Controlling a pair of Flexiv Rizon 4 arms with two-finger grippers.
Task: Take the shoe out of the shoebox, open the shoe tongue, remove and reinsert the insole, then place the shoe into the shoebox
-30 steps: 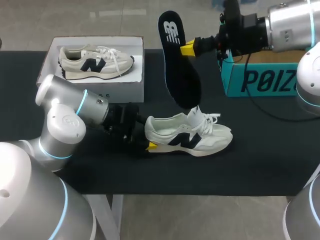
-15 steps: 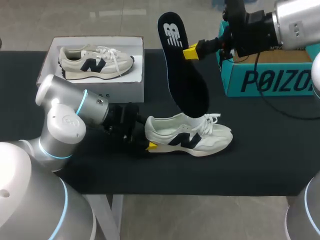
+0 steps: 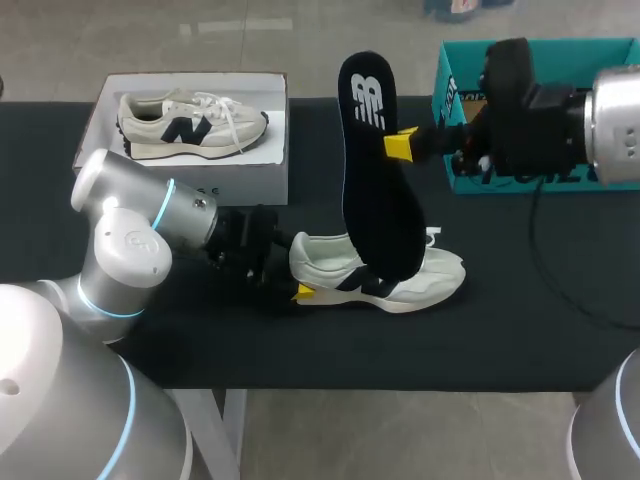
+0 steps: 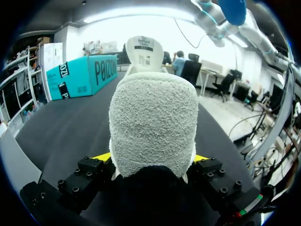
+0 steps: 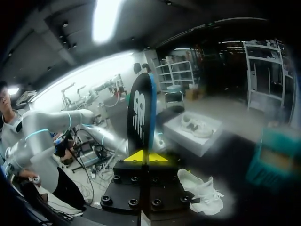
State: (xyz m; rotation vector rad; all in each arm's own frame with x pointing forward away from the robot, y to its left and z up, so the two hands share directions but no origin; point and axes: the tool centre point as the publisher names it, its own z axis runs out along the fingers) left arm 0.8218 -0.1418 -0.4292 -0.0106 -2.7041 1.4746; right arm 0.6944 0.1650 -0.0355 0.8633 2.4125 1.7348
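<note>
A white shoe with a dark logo lies on its sole on the black table, toe to the right. My left gripper is at its heel; in the left wrist view the fuzzy heel fills the gap of the left gripper, a yellow tip pressed on each side. My right gripper is shut on the edge of a black insole, held upright, its lower end still well above the shoe. The right wrist view shows the insole standing between the closed tips of the right gripper, the shoe below.
A white shoebox at the back left holds a second matching shoe. A teal box stands at the back right, behind my right arm. Bare black table lies in front of the shoe.
My right gripper carried the insole to the front and a little right, toward the shoe; in the head view its lower end now overlaps the shoe. The left arm and the shoe stayed still.
</note>
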